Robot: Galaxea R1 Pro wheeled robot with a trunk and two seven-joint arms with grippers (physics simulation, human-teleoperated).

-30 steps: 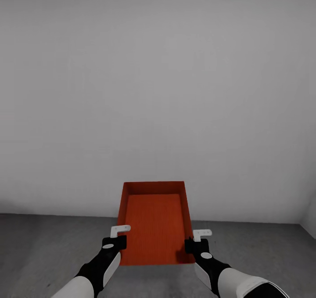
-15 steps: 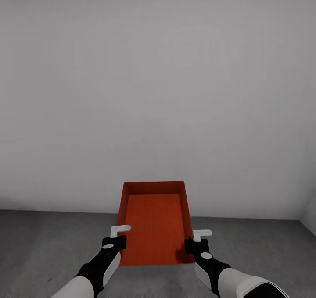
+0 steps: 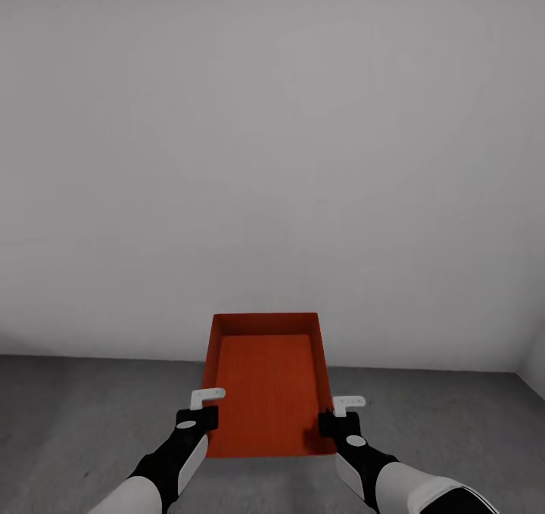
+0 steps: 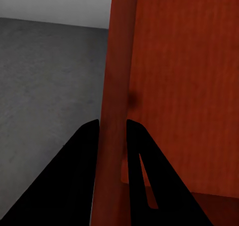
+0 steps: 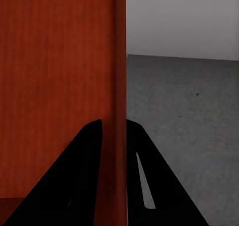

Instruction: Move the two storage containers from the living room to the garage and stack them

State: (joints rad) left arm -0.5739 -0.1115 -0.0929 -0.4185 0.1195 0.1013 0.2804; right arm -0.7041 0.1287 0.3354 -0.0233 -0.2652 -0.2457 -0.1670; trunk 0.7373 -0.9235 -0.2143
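Orange-red and open-topped, the container [image 3: 266, 381] hangs level between our two arms, held above the grey concrete floor [image 3: 76, 415] in front of a plain pale wall [image 3: 272, 158]. Our left pincer [image 3: 206, 412] grips the container's left wall near its near corner, and our right pincer [image 3: 339, 417] grips the right wall at the matching spot. From the left wrist, the left pincer [image 4: 113, 136] has one dark finger [image 4: 79, 176] outside the wall and the other inside, closed against the thin orange wall of the container [image 4: 184, 86]; the fingertips are visible on either side of that wall. From the right wrist, the right pincer [image 5: 114, 133] is likewise clamped across the wall of the container [image 5: 55, 86], one finger [image 5: 79, 176] on the inner side and one on the outer. We see floor [image 5: 184, 116] beyond it and floor [image 4: 50, 86] past the left side. How high the container sits above the floor we cannot judge. Its underside is hidden, and our forearms are cut off by the head view's lower edge.
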